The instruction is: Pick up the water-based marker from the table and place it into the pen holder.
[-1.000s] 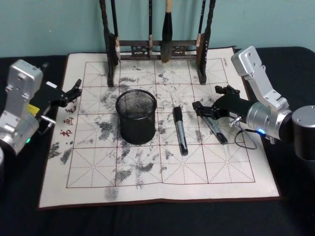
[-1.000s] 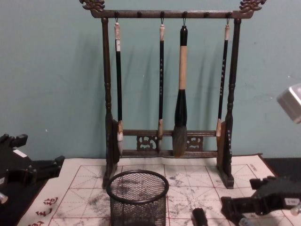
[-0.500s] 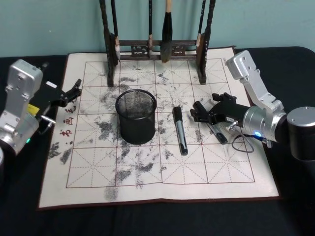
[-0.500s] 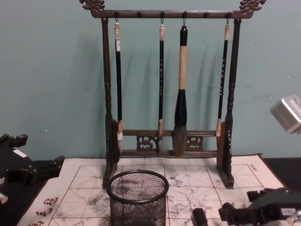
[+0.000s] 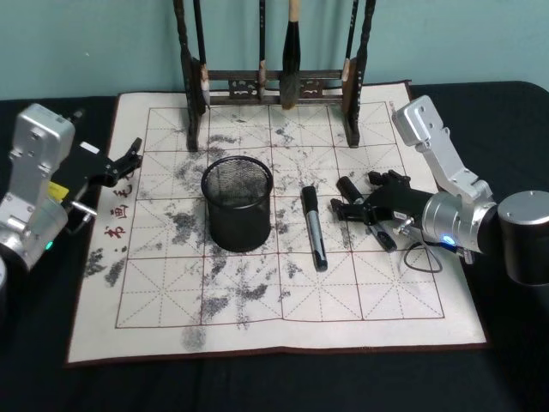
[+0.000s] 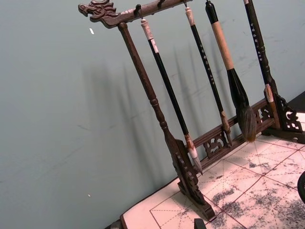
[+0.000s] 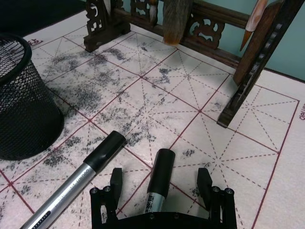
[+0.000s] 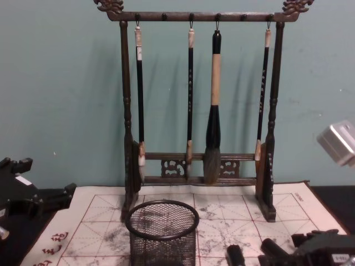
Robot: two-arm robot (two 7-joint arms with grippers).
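Two black-capped, grey-barrelled markers lie on the white gridded mat point(image 5: 257, 292). One marker point(image 5: 314, 227) point(image 7: 81, 183) rests just right of the pen holder point(image 5: 238, 202) point(image 7: 21, 95) point(image 8: 162, 233), a black mesh cup standing empty. The other marker point(image 5: 380, 233) point(image 7: 160, 168) lies farther right. My right gripper point(image 5: 350, 199) point(image 7: 160, 179) hangs low over it, open, one finger on each side of its cap end and neither touching. At the mat's left edge my left gripper point(image 5: 129, 159) point(image 8: 33, 202) stays parked and open.
A brown wooden brush rack point(image 5: 274, 86) point(image 8: 199, 111) point(image 6: 190, 119) with several hanging brushes stands along the mat's far edge, its right foot point(image 7: 243, 95) just beyond the right gripper. A thin cable point(image 5: 425, 253) loops beside the right wrist. Dark tabletop point(image 5: 257, 386) surrounds the mat.
My right gripper has moved a little left and down, so its open fingers now straddle the right-hand marker's cap end. The left arm, both markers and the pen holder have not moved.
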